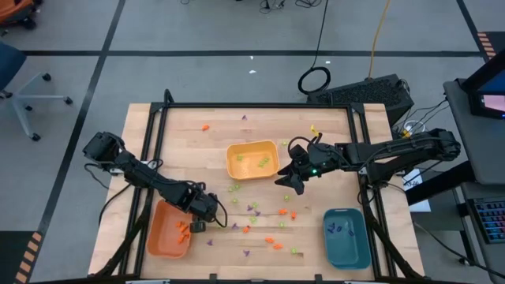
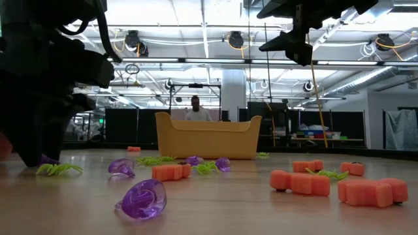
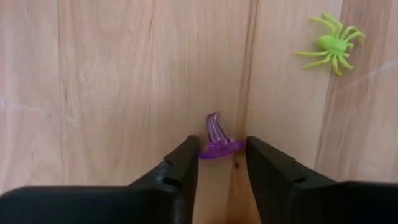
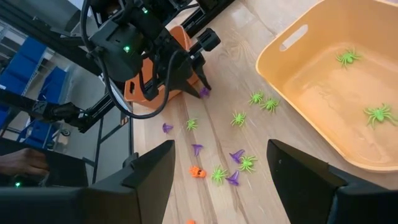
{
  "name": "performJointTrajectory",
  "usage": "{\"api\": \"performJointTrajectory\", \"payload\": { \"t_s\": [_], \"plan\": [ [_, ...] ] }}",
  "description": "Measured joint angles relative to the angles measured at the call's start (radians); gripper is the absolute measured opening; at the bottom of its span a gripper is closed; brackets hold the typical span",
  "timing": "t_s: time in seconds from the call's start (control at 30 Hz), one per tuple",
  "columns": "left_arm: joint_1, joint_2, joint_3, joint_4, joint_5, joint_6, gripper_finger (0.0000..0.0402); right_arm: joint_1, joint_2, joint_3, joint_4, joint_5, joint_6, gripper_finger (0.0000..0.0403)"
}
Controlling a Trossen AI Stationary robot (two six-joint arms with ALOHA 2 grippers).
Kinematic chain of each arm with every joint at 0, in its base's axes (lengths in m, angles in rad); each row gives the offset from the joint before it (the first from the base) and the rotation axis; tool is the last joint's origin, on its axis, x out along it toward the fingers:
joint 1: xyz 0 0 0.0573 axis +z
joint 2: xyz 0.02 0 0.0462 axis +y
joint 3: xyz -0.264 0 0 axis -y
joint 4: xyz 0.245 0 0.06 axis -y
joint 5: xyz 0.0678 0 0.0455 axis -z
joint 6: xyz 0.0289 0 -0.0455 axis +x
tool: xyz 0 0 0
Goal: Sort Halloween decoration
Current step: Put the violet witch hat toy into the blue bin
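Note:
Tiny orange, light green and purple Halloween pieces (image 1: 254,211) are scattered on the wooden table between three trays. My left gripper (image 1: 199,221) is down at the table beside the orange tray (image 1: 162,237), with a small purple witch hat (image 3: 217,138) between its fingertips. A green spider (image 3: 330,45) lies farther off. My right gripper (image 1: 289,180) hangs open above the table near the yellow tray (image 1: 252,160), touching nothing. It shows high up in the low view (image 2: 294,39). Below it lie green spiders and purple hats (image 4: 236,155). My left gripper (image 3: 217,158) is closing on the purple witch hat, with its brim (image 3: 219,149) between the two fingertips (image 3: 186,155), one on each side. The fingers come from above, pointing down. The hat lies on its side on the table.
The yellow tray holds green spiders (image 4: 379,114), the orange tray holds orange pieces (image 1: 183,229), and the teal tray (image 1: 346,235) holds purple ones. In the low view, orange pumpkins (image 2: 300,183) and a purple piece (image 2: 140,198) lie near the front edge. A person stands far behind the table.

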Motion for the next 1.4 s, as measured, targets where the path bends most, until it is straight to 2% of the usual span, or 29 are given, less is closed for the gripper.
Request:
{"api": "performJointTrajectory", "payload": {
  "t_s": [0.3, 0.73, 1.23, 1.4],
  "plan": [
    [0.0, 0.0, 0.0, 0.002, 0.002, -0.001, 0.0058, 0.0, 0.0, 0.0, 0.0, 0.0, 0.0, 0.024],
    [0.0, -0.002, 0.005, -0.002, 0.026, 0.002, 0.0011, 0.0, 0.0, 0.0, 0.0, 0.051, 0.0, 0.024],
    [-0.001, -0.003, 0.034, -0.011, 0.033, 0.019, 0.0, 0.0, 0.0, 0.0, 0.0, 0.051, 0.0, 0.024],
    [-0.001, -0.003, 0.096, -0.065, 0.025, 0.02, 0.0, 0.0, 0.0, 0.0, 0.0, 0.051, 0.0, 0.024]
  ]
}}
